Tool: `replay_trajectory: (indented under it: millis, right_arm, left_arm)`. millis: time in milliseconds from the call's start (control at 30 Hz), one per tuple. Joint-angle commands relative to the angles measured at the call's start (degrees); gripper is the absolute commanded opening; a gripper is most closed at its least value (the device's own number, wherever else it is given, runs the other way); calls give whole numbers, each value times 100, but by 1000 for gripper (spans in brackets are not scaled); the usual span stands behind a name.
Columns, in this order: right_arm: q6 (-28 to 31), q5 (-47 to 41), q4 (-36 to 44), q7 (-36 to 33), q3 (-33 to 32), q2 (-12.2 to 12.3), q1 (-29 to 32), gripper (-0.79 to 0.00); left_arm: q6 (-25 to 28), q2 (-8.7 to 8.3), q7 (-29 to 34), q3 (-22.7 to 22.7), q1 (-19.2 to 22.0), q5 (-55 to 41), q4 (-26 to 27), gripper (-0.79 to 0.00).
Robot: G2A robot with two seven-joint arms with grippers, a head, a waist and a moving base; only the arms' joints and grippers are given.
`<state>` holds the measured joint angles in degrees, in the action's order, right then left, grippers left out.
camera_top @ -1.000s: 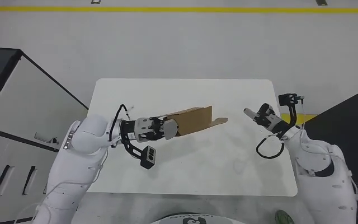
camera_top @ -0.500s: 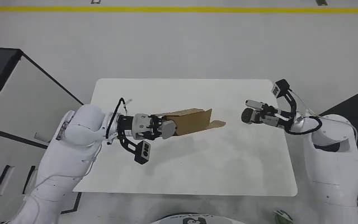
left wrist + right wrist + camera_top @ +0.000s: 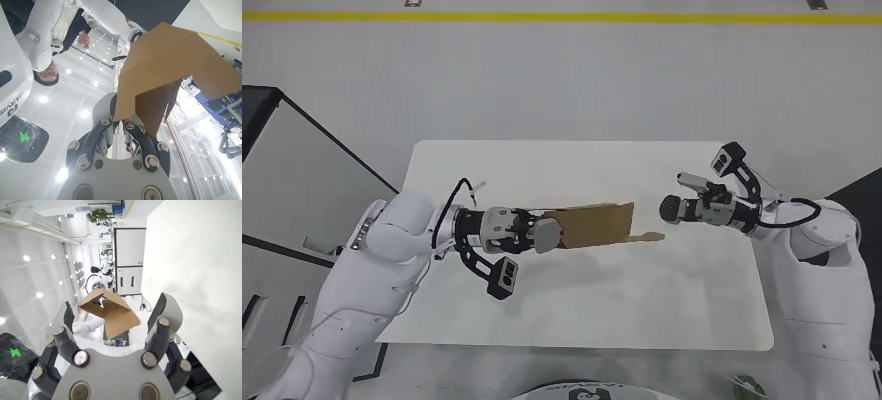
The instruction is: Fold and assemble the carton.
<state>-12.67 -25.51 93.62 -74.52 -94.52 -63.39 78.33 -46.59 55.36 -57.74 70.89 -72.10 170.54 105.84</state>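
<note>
Now | left gripper pinches carton edge | right gripper spread wide, just off carton's far end

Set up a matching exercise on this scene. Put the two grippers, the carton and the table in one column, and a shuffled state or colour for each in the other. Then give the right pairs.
Column one:
1. left gripper
2. right gripper
3. carton
4. table

Column two:
A. white, lying under both arms
B. fingers open, facing the carton's free end
C. brown, partly folded, held at one end
D. fingers shut on cardboard

Pairs: 1-D, 2-B, 3-C, 4-A.
</note>
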Motion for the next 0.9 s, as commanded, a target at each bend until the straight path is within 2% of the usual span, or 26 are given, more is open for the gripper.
replay_trajectory:
  millis: [0,300,867]
  right_arm:
    - [-240,-272,-93,-65,107,0,-121,0]
    - [-794,-905,-302,-205,503,11,-548,0]
    - [-908,-1224,-659,-208,1375,4,-987,0]
  left_arm:
    - [-30,-5,36,-80,11,25,-55,-785]
    - [-119,-32,125,-192,66,174,-119,-785]
    - [-295,-70,300,-348,142,530,-71,-785]
